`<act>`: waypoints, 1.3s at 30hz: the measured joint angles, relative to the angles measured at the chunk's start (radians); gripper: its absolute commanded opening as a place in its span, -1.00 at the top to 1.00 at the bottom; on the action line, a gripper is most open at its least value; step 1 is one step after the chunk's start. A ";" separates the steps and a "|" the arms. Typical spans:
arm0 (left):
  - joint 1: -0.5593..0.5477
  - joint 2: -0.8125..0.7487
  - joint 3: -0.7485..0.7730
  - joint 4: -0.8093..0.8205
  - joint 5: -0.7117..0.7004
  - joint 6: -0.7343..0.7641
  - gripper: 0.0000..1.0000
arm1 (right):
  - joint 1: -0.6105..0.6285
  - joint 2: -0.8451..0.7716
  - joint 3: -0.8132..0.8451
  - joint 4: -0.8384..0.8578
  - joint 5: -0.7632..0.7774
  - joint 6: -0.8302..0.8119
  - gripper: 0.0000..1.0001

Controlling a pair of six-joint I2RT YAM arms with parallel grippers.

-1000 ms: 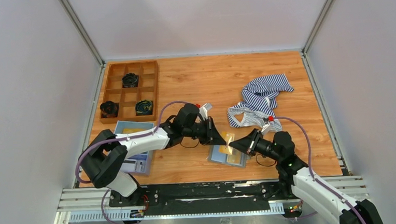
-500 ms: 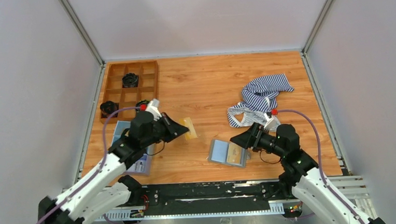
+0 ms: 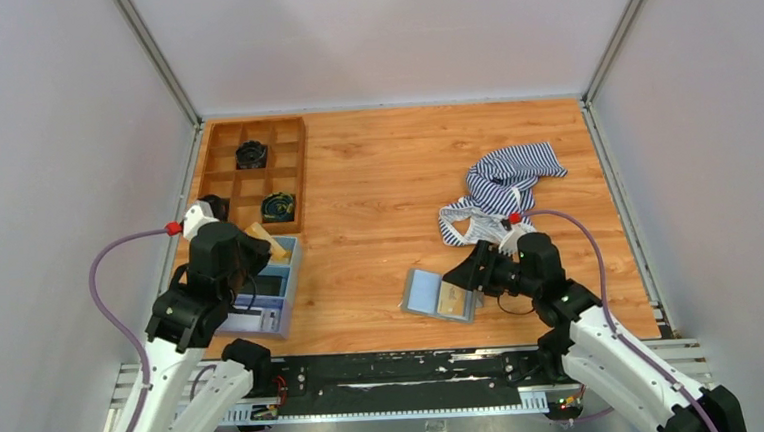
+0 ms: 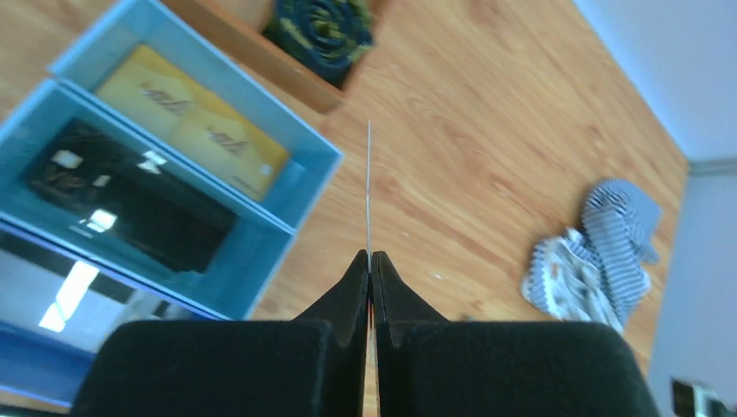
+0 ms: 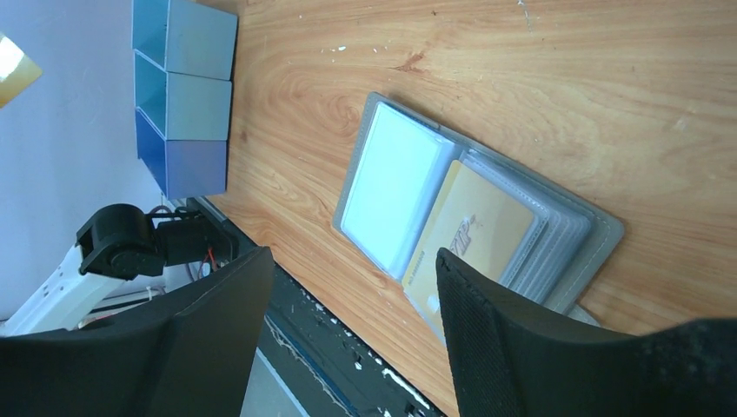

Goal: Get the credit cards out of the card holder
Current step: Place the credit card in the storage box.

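The card holder (image 3: pixel 425 292) lies open on the table in front of my right arm, grey with a pale blue lining (image 5: pixel 395 187). One tan-yellow credit card (image 5: pixel 474 234) sticks out of its pocket panel. My right gripper (image 5: pixel 352 256) hovers just at the holder's far edge, open, with nothing between its fingers. Far to the left, my left gripper (image 4: pixel 369 259) is shut on another credit card (image 4: pixel 368 182), seen edge-on as a thin line. That card (image 3: pixel 272 247) hangs over the far corner of the blue tray (image 3: pixel 289 282).
The blue tray (image 4: pixel 300 161) holds yellow cards (image 4: pixel 191 109) in one compartment and a black card (image 4: pixel 130 195) in the one beside it. A wooden organiser (image 3: pixel 300 171) with dark coiled items stands behind it. A striped cloth (image 3: pixel 502 194) lies behind the card holder.
My left gripper carried a card from the card holder leftwards to the blue tray. My right gripper opened, let go of that card and drew back a little.
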 measured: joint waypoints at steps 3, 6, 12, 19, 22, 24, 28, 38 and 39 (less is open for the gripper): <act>0.134 0.044 -0.010 -0.018 0.055 0.040 1.00 | 0.000 0.016 0.000 0.001 0.000 -0.009 -0.44; 0.259 0.079 -0.043 -0.005 0.125 0.071 1.00 | 0.000 0.040 0.000 0.002 0.000 -0.013 -0.43; 0.398 0.119 -0.185 0.104 0.246 0.076 1.00 | -0.002 0.121 0.001 0.037 -0.001 -0.015 -0.42; 0.414 0.166 -0.246 0.241 0.314 0.043 1.00 | -0.031 0.286 0.068 0.063 -0.008 -0.019 -0.40; 0.443 0.164 -0.246 0.271 0.292 0.023 1.00 | -0.051 0.354 0.119 0.077 -0.019 -0.024 -0.39; 0.464 0.164 -0.246 0.277 0.279 0.013 1.00 | -0.061 0.404 0.154 0.087 -0.027 -0.031 -0.38; 0.495 0.172 -0.257 0.295 0.269 -0.004 1.00 | -0.074 0.479 0.198 0.098 -0.042 -0.041 -0.37; 0.509 0.202 -0.408 0.406 0.259 -0.088 0.99 | -0.085 0.632 0.266 0.117 -0.105 -0.057 -0.32; 0.509 0.203 -0.423 0.428 0.259 -0.102 0.86 | -0.085 0.642 0.269 0.122 -0.111 -0.057 -0.32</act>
